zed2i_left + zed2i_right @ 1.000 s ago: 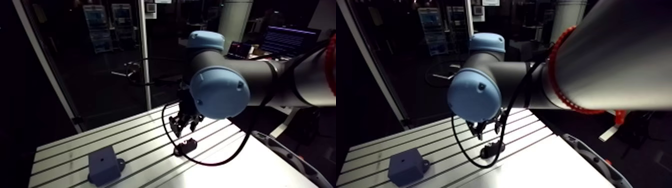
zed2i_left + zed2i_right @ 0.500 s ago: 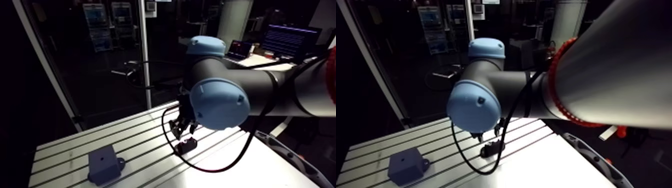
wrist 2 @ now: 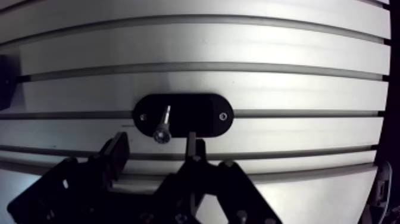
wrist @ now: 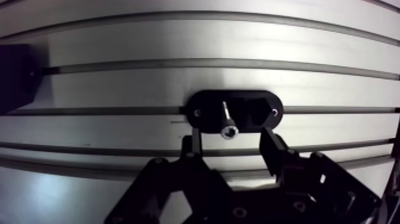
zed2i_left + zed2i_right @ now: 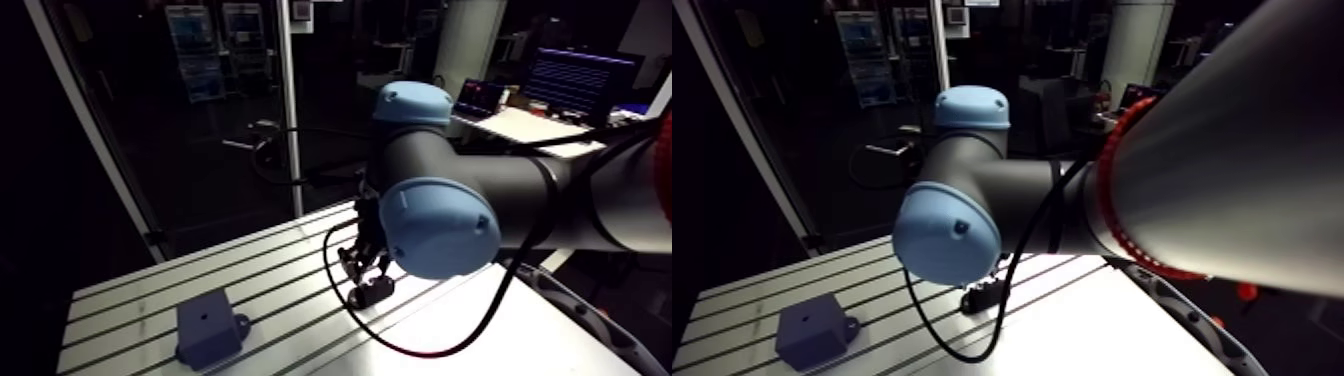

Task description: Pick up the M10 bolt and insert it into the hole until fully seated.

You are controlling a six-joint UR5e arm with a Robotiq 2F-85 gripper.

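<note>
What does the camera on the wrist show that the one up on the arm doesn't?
Only the wrist view shows the bolt sitting in its holder, between the fingers of the open gripper. Only the arm view shows the arm's blue joints and the hole on top of the block. Both show the holder and the slotted table.

Free room around the holder, one block standing off to the side

The gripper (image 4: 229,138) hangs just above the black oval holder (image 4: 205,107), fingers spread, with a gap showing on each side of the bolt (image 4: 227,122) that stands up between them. Bare slotted table (image 4: 178,36) surrounds the holder, giving free passage ahead of and beside the fingers. The only other obstacle is the dark block (image 5: 208,330), well apart, with bare table between it and the holder.
</note>
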